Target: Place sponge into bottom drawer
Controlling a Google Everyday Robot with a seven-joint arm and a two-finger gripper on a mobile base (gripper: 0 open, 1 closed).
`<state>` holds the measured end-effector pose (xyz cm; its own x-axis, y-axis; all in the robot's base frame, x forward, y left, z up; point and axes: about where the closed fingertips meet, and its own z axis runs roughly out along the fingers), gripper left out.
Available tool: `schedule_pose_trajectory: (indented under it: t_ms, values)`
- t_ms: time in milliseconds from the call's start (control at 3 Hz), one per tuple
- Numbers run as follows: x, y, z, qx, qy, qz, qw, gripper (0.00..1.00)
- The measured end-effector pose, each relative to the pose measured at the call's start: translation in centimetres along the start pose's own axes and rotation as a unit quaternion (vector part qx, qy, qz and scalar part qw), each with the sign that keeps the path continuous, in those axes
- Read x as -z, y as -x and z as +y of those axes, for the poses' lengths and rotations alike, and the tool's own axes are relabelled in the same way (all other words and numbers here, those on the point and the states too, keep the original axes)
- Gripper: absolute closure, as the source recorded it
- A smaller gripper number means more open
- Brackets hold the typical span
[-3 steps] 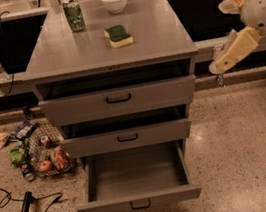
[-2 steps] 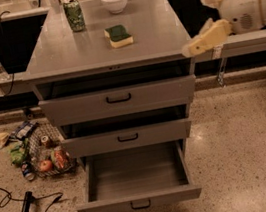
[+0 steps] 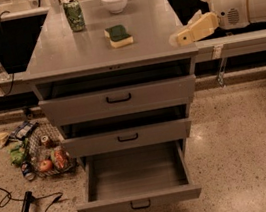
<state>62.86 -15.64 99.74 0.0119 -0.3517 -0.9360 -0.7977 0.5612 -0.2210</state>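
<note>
Your gripper point(image 3: 185, 15) hangs spread open and empty over the cabinet top point(image 3: 88, 52) at its 3 o'clock edge. The sponge point(image 3: 119, 35) lies at its 9 o'clock, well apart, with a can point(image 3: 74, 15) and a bowl point(image 3: 115, 1) beyond. The bottom drawer point(image 3: 139, 201) stands pulled out at 6 o'clock.

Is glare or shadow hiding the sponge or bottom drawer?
Camera view: dim, warm light; only faint sheen on the grey cabinet top, the yellow-and-green rectangular sponge shows plainly; the open grey metal bottom drawer is shaded inside but visible; the cream gripper hangs at the top's right edge.
</note>
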Motion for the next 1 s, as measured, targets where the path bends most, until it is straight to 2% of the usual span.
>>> schedule_pose_trajectory:
  t_ms: [333, 667, 1000]
  values:
    - [-1.1, -0.4, -0.4, -0.012, -0.022, -0.001, 0.9997, 0.00]
    - [-7.1, -4.6, -0.5, -0.054, -0.067, 0.023, 0.9960, 0.00]
    - [-10.7, -6.3, -2.4, -0.067, -0.115, 0.023, 0.9908, 0.00]
